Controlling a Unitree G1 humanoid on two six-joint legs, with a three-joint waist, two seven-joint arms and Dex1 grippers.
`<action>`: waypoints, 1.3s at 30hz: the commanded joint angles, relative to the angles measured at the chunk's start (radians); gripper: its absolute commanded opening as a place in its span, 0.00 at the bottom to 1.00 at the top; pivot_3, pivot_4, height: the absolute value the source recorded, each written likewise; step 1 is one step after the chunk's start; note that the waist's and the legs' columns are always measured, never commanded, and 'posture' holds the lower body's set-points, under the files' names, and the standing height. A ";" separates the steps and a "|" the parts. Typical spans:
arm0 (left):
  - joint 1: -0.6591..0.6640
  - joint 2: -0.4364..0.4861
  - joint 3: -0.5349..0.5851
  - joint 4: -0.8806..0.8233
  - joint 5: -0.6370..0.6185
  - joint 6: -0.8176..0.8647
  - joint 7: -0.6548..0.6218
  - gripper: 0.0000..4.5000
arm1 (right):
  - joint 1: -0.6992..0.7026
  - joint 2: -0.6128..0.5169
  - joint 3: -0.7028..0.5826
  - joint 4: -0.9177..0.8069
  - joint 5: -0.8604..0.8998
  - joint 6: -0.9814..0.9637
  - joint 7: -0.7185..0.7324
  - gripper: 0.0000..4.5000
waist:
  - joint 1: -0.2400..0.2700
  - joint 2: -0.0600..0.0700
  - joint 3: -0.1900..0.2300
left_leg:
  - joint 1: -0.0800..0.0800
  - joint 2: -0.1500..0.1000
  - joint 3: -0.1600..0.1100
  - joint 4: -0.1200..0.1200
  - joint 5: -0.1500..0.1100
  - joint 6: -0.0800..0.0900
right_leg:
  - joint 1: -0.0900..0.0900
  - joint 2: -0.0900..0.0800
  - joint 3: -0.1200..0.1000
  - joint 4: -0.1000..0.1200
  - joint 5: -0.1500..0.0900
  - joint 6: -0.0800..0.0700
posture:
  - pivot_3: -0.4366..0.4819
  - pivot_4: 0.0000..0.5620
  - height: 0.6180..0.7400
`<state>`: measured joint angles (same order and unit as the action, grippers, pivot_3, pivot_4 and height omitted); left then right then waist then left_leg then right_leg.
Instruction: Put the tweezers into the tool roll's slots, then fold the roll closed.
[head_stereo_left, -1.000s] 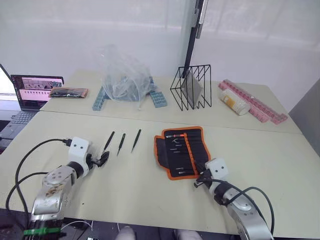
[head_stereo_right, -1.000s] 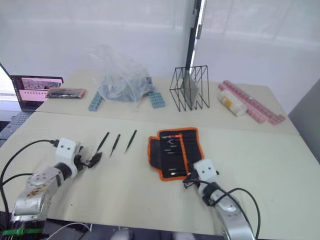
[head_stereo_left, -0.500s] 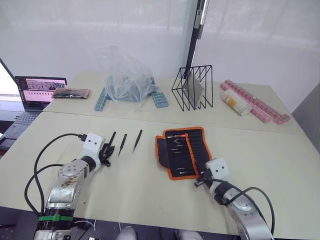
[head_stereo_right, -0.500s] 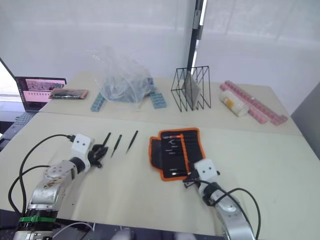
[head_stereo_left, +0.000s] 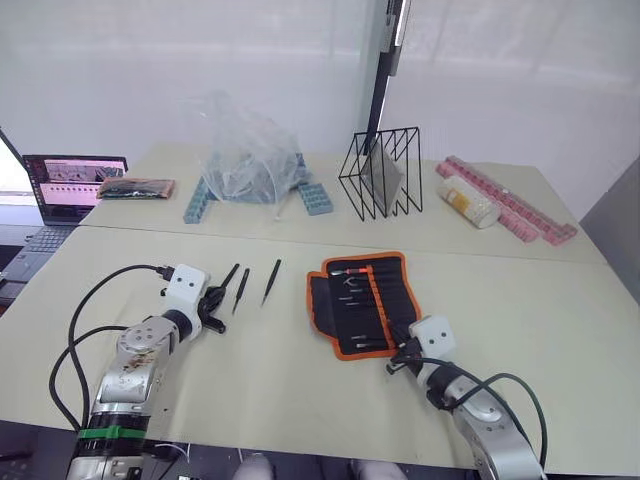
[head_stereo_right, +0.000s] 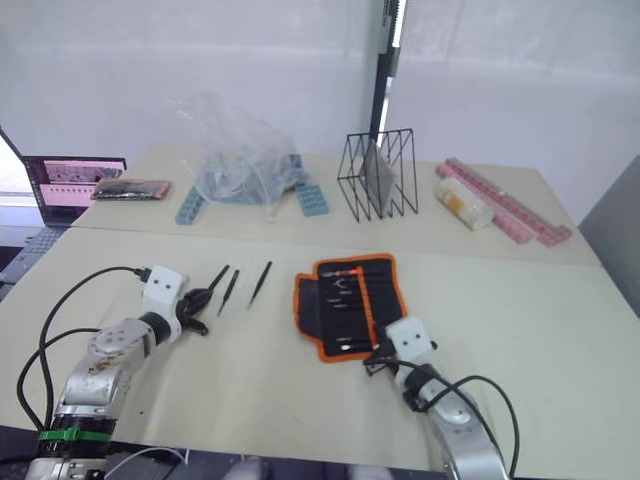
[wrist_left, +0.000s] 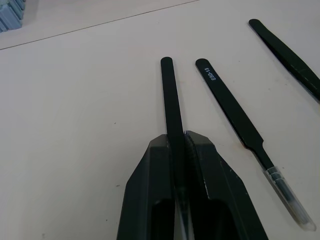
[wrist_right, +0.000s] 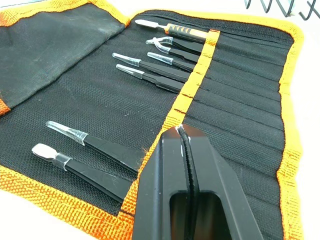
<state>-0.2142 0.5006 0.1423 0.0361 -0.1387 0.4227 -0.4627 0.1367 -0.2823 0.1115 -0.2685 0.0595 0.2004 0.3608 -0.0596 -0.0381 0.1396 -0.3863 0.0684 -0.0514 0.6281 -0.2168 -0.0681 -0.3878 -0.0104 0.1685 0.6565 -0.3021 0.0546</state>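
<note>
Three slim black tweezers lie side by side on the beige table, left of the tool roll. My left gripper (head_stereo_left: 213, 304) is shut on the leftmost tweezers (wrist_left: 170, 100), whose round end sticks out past the fingers (wrist_left: 155, 165), low over the table. The middle tweezers (wrist_left: 235, 115) and the right tweezers (head_stereo_left: 271, 281) lie free. The tool roll (head_stereo_left: 362, 302) lies open and flat, black with orange edging. Several tools sit in its slots (wrist_right: 240, 130). My right gripper (head_stereo_left: 396, 362) is shut and empty at the roll's near edge.
At the back of the table stand a laptop (head_stereo_left: 65, 185), a flat dark pouch (head_stereo_left: 137, 187), a clear plastic bag over blue blocks (head_stereo_left: 250, 165), a black wire rack (head_stereo_left: 382, 175), a white bottle (head_stereo_left: 468, 203) and pink strips (head_stereo_left: 515, 205).
My left gripper moved forward to the leftmost tweezers and went from open to shut on them. The right arm stayed where it was.
</note>
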 joint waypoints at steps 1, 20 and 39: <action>-0.017 0.066 0.054 -0.098 -0.015 0.017 -0.014 0.00 | 0.028 -0.004 0.019 0.046 -0.011 0.045 0.005 0.00 | -0.007 -0.004 0.003 | -0.001 0.000 -0.001 0.000 0.000 0.000 | 0.000 0.000 0.000 0.000 0.001 0.001 | 0.48 0.27 0.84; -0.462 0.067 -0.455 -0.166 -0.091 0.162 -0.486 0.00 | 0.106 0.017 0.040 -0.029 -0.024 0.062 -0.035 0.00 | -0.013 -0.010 0.012 | -0.005 0.000 -0.001 -0.002 -0.001 0.001 | -0.002 0.001 0.000 -0.003 -0.001 0.002 | 0.48 0.27 0.84; -0.609 0.034 -0.726 -0.030 0.140 0.182 -0.615 0.00 | 0.182 0.036 0.068 -0.098 -0.055 0.079 -0.101 0.00 | -0.007 -0.008 0.012 | -0.007 0.000 -0.002 -0.002 -0.002 0.003 | -0.003 0.002 -0.001 -0.002 -0.004 0.002 | 0.48 0.27 0.84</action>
<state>-0.7926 0.5449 -0.5749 0.0006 -0.0235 0.6132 -1.0742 0.2822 -0.2453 0.1483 -0.4197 0.0194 0.2222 0.2538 -0.0670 -0.0464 0.1521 -0.3931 0.0687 -0.0531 0.6262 -0.2189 -0.0655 -0.3910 -0.0087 0.1677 0.6548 -0.3057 0.0564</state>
